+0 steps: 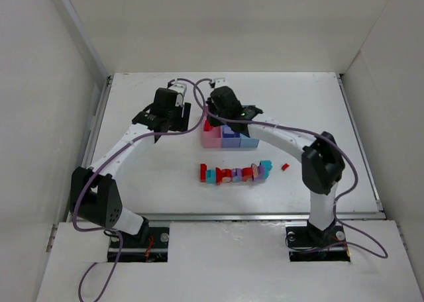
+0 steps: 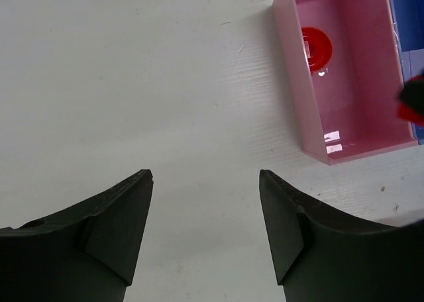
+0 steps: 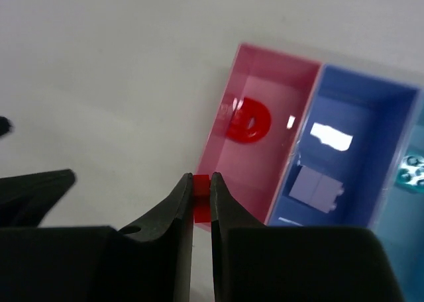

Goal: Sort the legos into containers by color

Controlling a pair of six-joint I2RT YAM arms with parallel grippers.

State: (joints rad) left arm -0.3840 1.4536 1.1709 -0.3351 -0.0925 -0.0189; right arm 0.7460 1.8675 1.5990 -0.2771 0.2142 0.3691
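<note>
The surface [image 1: 165, 183] is plain white. Three joined bins sit at the centre of the top view: the pink bin [image 3: 262, 163], the purple-blue bin [image 3: 371, 126] and the light blue bin [image 1: 248, 142]. A glossy red ring-shaped piece [image 3: 249, 120] lies in the pink bin, and a pale lilac brick [image 3: 317, 188] in the purple-blue one. Below the bins, the row of legos [image 1: 235, 173] mixes red, teal and purple, with a lone red brick [image 1: 285, 166] to its right. The black right hand [image 3: 201, 180] pinches a small red brick [image 3: 201, 206]. The left hand [image 2: 205, 222] is dark grey to black. The left arm [image 1: 122, 150] and right arm [image 1: 285, 138] are white with black joints, and the cable [image 1: 291, 129] is purple.
</note>
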